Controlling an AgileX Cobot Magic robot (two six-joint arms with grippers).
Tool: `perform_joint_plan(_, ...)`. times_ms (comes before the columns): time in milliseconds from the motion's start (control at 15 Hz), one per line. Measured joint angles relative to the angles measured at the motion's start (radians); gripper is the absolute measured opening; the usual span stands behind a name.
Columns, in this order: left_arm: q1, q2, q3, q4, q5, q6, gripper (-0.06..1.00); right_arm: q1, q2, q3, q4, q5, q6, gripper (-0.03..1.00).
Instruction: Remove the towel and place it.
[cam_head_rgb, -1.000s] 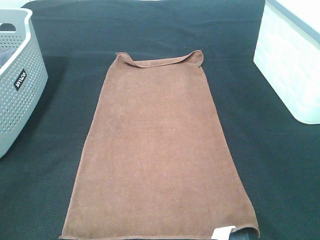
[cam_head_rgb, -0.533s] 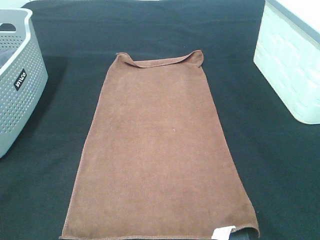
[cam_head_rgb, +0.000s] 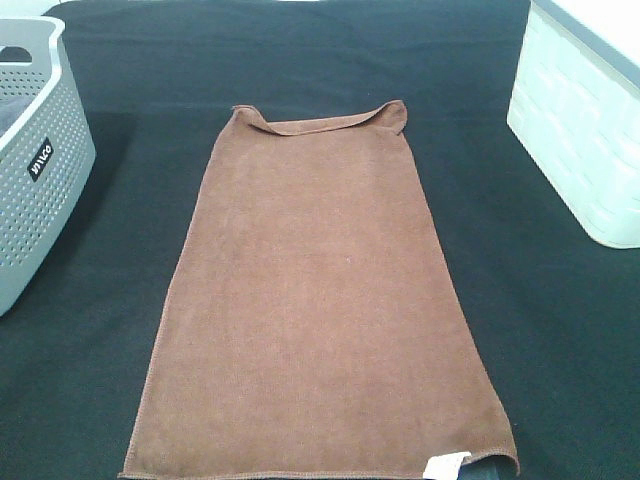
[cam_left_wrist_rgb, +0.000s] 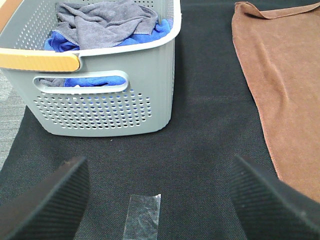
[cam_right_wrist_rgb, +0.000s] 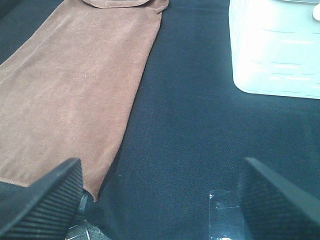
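The brown towel (cam_head_rgb: 315, 300) lies spread flat on the black table cover, its long side running from the near edge to the back, with the far hem folded over and a white tag (cam_head_rgb: 447, 465) at the near right corner. The towel (cam_left_wrist_rgb: 282, 85) also shows in the left wrist view and the towel (cam_right_wrist_rgb: 70, 95) in the right wrist view. My left gripper (cam_left_wrist_rgb: 157, 197) is open and empty, off the towel's left side in front of the grey basket. My right gripper (cam_right_wrist_rgb: 160, 200) is open and empty, off the towel's near right corner. Neither arm appears in the high view.
A grey perforated basket (cam_head_rgb: 40, 160) at the left holds grey and blue cloths (cam_left_wrist_rgb: 107, 22). A white bin (cam_head_rgb: 585, 120) stands at the right. Pieces of clear tape (cam_left_wrist_rgb: 143, 216) lie on the black cover (cam_head_rgb: 520, 300).
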Motion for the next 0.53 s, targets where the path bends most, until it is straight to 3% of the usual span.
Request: perform_joint_plan(533,0.000,0.000,0.000,-0.036,0.000,-0.003,0.73,0.000,0.000,0.000,0.000,0.000,0.000,0.77)
